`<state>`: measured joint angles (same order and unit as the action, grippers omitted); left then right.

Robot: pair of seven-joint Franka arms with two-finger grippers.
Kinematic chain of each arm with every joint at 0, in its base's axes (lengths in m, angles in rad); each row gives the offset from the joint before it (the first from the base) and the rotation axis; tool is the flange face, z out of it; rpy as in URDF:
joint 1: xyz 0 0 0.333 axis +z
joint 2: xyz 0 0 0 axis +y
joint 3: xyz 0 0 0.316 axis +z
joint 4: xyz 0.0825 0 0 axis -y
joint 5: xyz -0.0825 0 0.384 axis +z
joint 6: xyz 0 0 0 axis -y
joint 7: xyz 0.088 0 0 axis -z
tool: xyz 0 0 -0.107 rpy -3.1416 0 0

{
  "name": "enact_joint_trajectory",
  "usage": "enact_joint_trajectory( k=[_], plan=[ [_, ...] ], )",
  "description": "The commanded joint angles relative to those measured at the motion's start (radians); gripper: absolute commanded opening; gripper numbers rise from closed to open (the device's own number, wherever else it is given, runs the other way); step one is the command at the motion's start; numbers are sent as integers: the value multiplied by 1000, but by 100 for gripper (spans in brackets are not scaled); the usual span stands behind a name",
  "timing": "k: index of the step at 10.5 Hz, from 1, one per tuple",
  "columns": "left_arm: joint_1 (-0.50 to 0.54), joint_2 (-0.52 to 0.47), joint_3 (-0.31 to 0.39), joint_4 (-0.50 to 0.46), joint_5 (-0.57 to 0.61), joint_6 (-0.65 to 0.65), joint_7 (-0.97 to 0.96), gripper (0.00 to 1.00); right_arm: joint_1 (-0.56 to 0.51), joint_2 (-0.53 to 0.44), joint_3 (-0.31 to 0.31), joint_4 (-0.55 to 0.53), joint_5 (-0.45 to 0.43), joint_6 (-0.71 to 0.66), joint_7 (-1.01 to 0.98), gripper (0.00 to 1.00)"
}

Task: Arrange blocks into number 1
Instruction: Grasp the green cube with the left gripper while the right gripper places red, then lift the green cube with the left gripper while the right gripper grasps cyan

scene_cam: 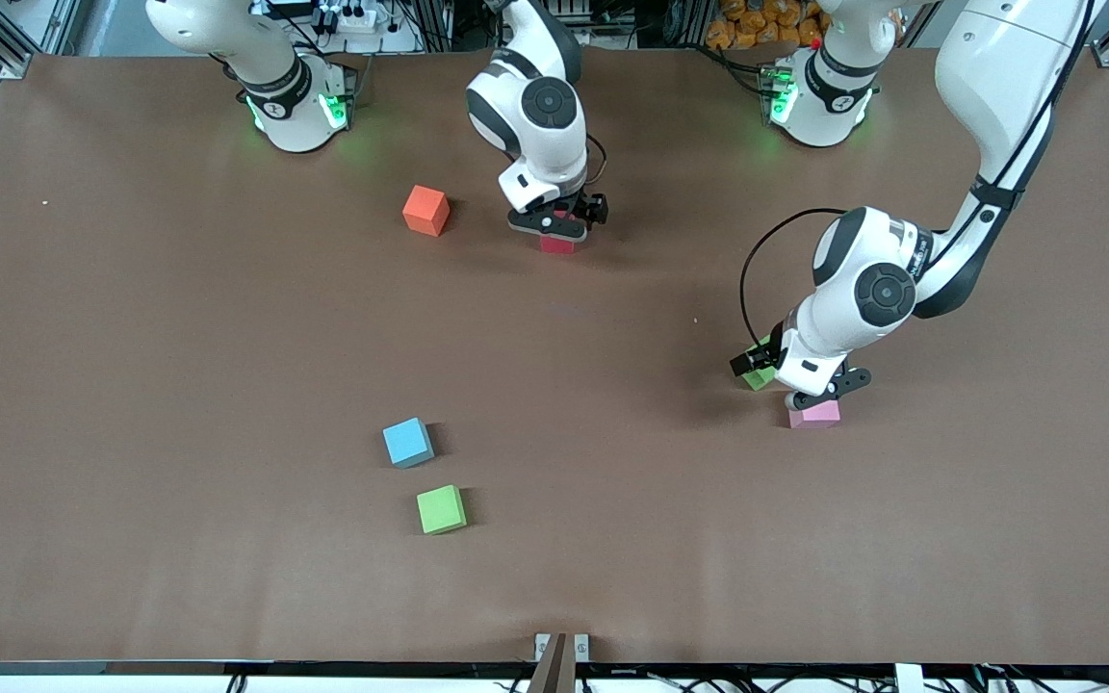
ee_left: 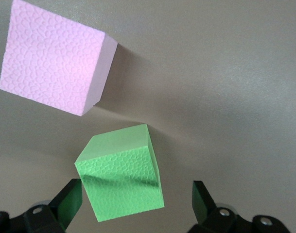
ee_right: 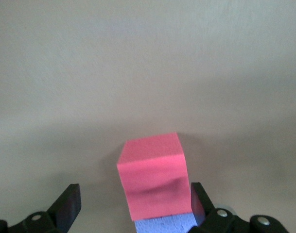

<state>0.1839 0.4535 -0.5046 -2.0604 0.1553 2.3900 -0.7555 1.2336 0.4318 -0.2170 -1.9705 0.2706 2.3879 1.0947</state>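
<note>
My right gripper point(scene_cam: 559, 227) is low over the red block point(scene_cam: 557, 244) near the robots' bases and is open. In the right wrist view the red block point(ee_right: 155, 174) lies between the spread fingers point(ee_right: 70, 204), close to one of them, with a purple block point(ee_right: 165, 224) butted against it. My left gripper point(scene_cam: 819, 389) hangs open over a green block point(scene_cam: 758, 378) and a pink block point(scene_cam: 816, 415) toward the left arm's end. The left wrist view shows that green block point(ee_left: 121, 172) between the open fingers point(ee_left: 202, 201) without touching them, and the pink block point(ee_left: 53, 58) a short gap away.
An orange block point(scene_cam: 425, 211) sits beside the red one, toward the right arm's end. A blue block point(scene_cam: 408, 442) and a second green block point(scene_cam: 442, 509) lie nearer the front camera. The brown table point(scene_cam: 179, 385) carries nothing else.
</note>
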Motion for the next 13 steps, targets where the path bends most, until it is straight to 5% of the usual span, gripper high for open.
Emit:
enact_joint_trajectory(
  k=[1,4,6,8,9,10,13],
  plan=[
    [-8,7,23,5,68,-11,-5,100,-5,-45,-80,-8,-37,-12,-25,100],
    [-8,7,34,3,70,-11,30,100,-20,-48,-218,-7,-36,-54,-243,100],
    [-8,17,32,3,70,-11,36,100,-110,-41,-237,22,-27,-58,-401,100],
    [-17,39,34,6,99,-11,45,84,-228,4,-231,128,-24,-102,-581,100],
    [-18,50,34,8,102,-9,47,68,-288,40,-223,190,-21,-136,-680,100],
    [-23,51,34,11,118,-9,59,6,-339,77,-207,243,-8,-162,-760,100],
    [-58,34,29,17,130,-11,87,0,-474,163,-155,343,-2,-171,-1030,100]
  ],
)
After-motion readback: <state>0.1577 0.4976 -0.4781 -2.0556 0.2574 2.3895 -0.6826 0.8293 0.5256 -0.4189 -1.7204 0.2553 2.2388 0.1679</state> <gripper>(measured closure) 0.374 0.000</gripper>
